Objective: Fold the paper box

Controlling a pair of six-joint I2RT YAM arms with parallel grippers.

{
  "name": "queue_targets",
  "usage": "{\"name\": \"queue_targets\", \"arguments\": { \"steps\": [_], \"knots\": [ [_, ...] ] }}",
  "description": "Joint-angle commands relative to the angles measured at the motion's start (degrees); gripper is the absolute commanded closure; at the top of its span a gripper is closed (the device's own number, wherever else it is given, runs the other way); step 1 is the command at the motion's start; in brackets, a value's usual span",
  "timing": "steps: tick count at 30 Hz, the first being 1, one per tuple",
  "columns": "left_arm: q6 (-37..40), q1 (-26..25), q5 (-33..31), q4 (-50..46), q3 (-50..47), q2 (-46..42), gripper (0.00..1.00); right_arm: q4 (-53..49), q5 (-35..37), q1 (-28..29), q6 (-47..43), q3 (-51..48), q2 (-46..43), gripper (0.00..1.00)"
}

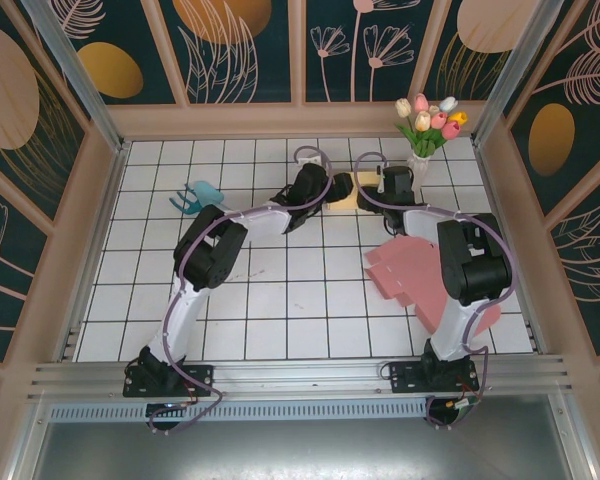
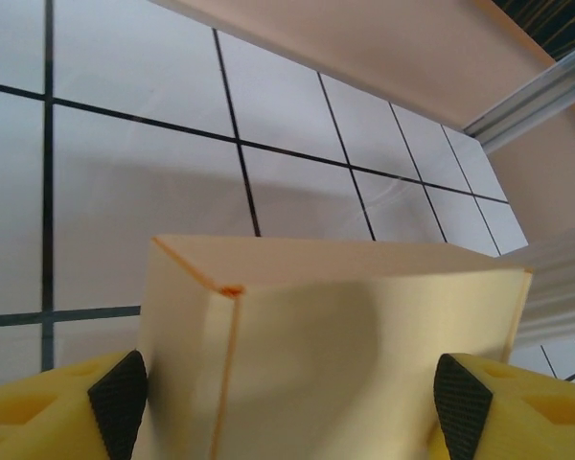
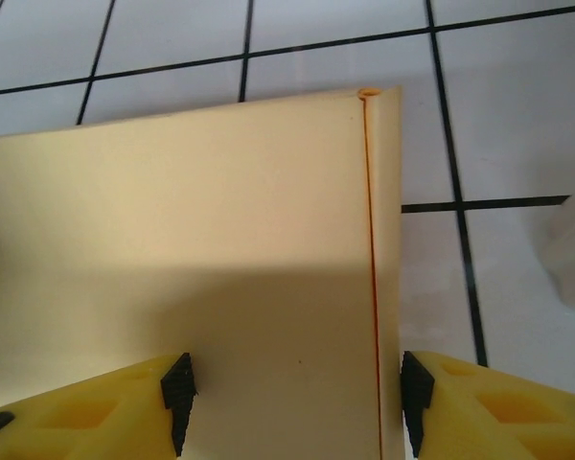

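From above, both arms reach to the far middle of the white tiled table, and the pale yellow paper box sits there between the left hand and the right hand, mostly hidden by them. The left wrist camera gives what that view cannot: the box stands as a raised shell with an orange-lined fold at its near corner, and the left hand is open around the box's near end, so it does not pinch the box yet. The right wrist camera looks onto a broad flat panel of the box with a thin orange crease near its right edge. The right hand has one pad over the panel's face and the other just at its edge, and I cannot tell whether it is actually gripping. Only the overhead shows the rest: flat pink die-cut paper sheets under the right arm, a small teal object to the left, and a vase of tulips at the far right.
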Motion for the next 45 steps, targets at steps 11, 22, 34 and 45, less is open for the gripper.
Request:
{"name": "queue_targets", "arguments": {
  "steps": [11, 22, 34, 45],
  "knots": [
    [4.6, 1.4, -6.8, -7.6, -4.0, -5.6, 0.15, -3.8, 10.1, 0.9, 1.9, -8.7, -15.7, 0.34],
    [3.2, 1.1, -10.3, 6.1, -51.3, -44.3, 0.15, -27.0, 20.4, 21.0, 14.0, -24.8, -42.9, 0.39],
    [-1.2, 1.1, -20.8, -15.3, -79.3, -88.5, 0.01, -31.8, 22.5, 32.8, 25.2, -27.3, -38.9, 0.43],
    [-2.6, 1.1, -19.7, -18.2, -87.6, -103.8, 0.02, -30.8, 32.8, 33.1, 32.4, -27.1, -26.3, 0.54]
  ]
}}
